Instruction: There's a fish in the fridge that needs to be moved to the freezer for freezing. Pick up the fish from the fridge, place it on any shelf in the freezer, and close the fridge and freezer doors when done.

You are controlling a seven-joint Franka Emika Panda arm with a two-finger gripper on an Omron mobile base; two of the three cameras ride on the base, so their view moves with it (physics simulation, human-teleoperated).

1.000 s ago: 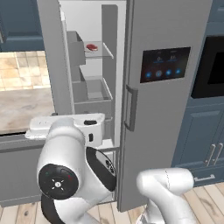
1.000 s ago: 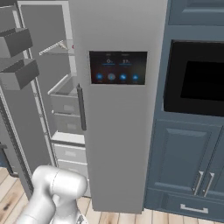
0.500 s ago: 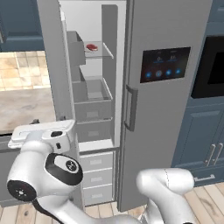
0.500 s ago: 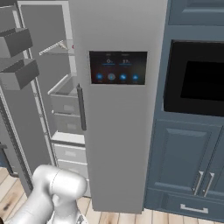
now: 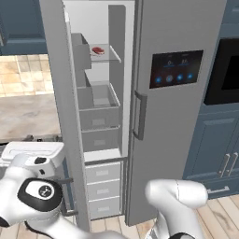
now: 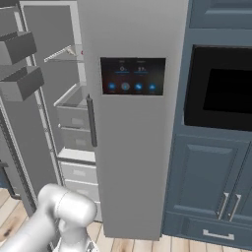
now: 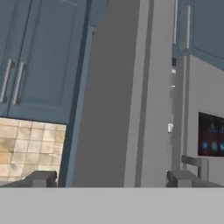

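The freezer stands open, showing a glass shelf, grey bins and drawers. Its door is swung out to the left, and its inner bins show in the right base view. The fridge door with the black lit panel is shut. The small red fish lies on the freezer's glass shelf. My gripper is open and holds nothing. It looks along the edge of the freezer door, low and to the left of the unit.
A black oven is set in blue cabinets right of the fridge. The fridge door's bar handle stands next to the freezer opening. Blue wall cabinets and a tiled wall lie left of the freezer door.
The arm's hand has swung left and a little lower in the left base view. The doors and the items inside have not moved.
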